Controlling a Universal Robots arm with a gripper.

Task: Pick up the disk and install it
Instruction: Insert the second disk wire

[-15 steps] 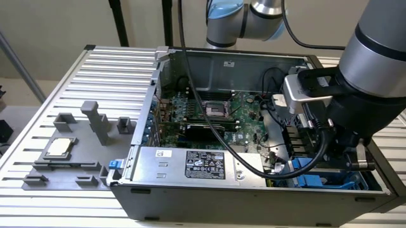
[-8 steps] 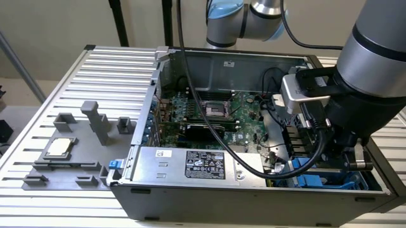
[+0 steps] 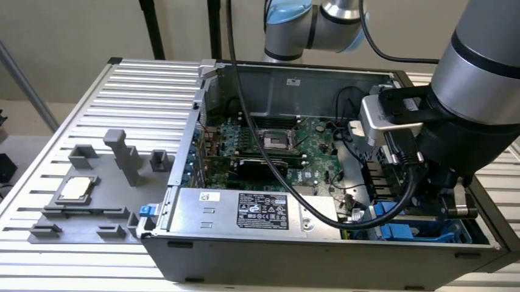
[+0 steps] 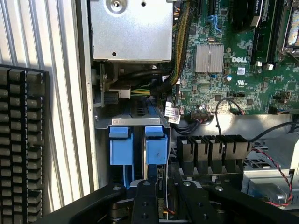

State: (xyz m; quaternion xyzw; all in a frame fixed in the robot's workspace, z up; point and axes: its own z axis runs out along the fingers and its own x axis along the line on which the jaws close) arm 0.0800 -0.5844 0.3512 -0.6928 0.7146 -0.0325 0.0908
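Observation:
The disk (image 4: 157, 154) stands on edge in the drive bay at the case's front corner. Its blue carrier tab shows, with a thin dark edge running down from it. My gripper (image 4: 163, 205) reaches down over the bay. Its black fingers (image 4: 142, 205) are part open over the disk's edge, not shut on it. A second blue carrier tab (image 4: 121, 147) sits right beside it in the neighbouring slot. In the exterior view the arm's wrist (image 3: 455, 121) hangs over the case's right end, above the blue carriers (image 3: 398, 232), and hides the fingers.
The open computer case (image 3: 325, 255) holds a green motherboard (image 3: 276, 143), a silver power supply with a black label (image 3: 243, 210) and black cables (image 3: 268, 158). A grey fixture with a small silver CPU chip (image 3: 77, 188) lies on the slatted table. A black keyboard (image 4: 21, 140) lies outside the case.

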